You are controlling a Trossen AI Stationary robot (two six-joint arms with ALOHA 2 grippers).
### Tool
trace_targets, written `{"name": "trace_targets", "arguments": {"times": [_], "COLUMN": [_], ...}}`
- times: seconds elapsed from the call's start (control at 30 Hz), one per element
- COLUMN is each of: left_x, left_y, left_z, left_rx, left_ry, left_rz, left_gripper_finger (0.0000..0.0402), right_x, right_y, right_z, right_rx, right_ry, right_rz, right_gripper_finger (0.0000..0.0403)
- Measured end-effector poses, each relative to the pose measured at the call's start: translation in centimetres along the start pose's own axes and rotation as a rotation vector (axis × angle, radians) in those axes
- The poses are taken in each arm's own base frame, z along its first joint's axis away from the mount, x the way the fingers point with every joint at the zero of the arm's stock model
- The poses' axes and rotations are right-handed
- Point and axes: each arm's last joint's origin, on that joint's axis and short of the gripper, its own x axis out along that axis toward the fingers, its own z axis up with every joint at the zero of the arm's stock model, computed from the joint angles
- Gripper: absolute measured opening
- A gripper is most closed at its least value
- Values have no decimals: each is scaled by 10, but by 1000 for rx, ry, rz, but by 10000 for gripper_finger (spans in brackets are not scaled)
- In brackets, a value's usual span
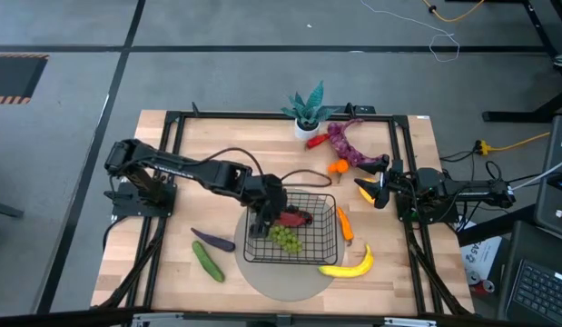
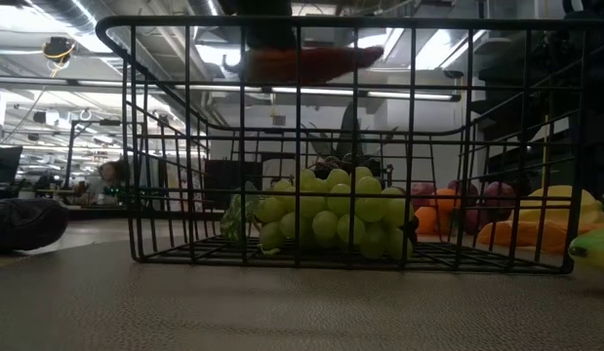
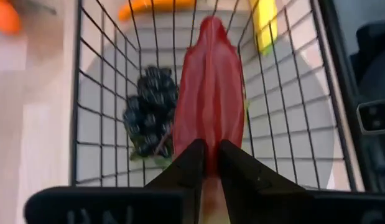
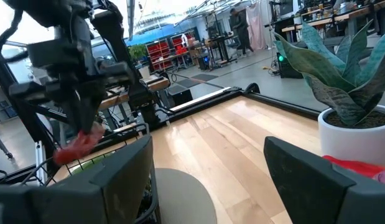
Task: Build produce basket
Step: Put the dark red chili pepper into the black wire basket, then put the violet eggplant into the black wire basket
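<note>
High view: the left end effector [image 1: 265, 215] hangs over the basket [image 1: 324, 238]; the right end effector [image 1: 379, 193] waits, fingers apart. Left wrist view: fingers clamp the red pepper [image 3: 209, 106] above dark grapes [image 3: 148, 106]; released crooked, it could catch the rim

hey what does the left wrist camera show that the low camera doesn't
Only the left wrist view shows the left gripper with its fingers closed on the red pepper's end, the pepper hanging over the basket, and dark grapes lying on the basket floor. Only the low view shows the green grapes piled in the basket, with the room and a seated person behind. Both show the basket's wire sides, the pepper above it, and the banana outside.
</note>
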Motion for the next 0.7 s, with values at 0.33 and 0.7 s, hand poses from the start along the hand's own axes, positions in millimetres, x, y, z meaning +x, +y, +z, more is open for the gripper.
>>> {"name": "trace_targets", "arguments": {"times": [0.33, 0.7], "left_x": [-1, -4], "left_y": [8, 9], "left_z": [-7, -14], "left_rx": [-69, -96], "left_ry": [67, 144], "left_rz": [55, 68], "left_gripper_finger": [76, 84], "right_x": [0, 0], "right_y": [0, 0], "right_z": [0, 0], "right_rx": [-7, -28], "right_ry": [-1, -1], "right_rz": [-1, -2], "right_gripper_finger": [310, 310]}}
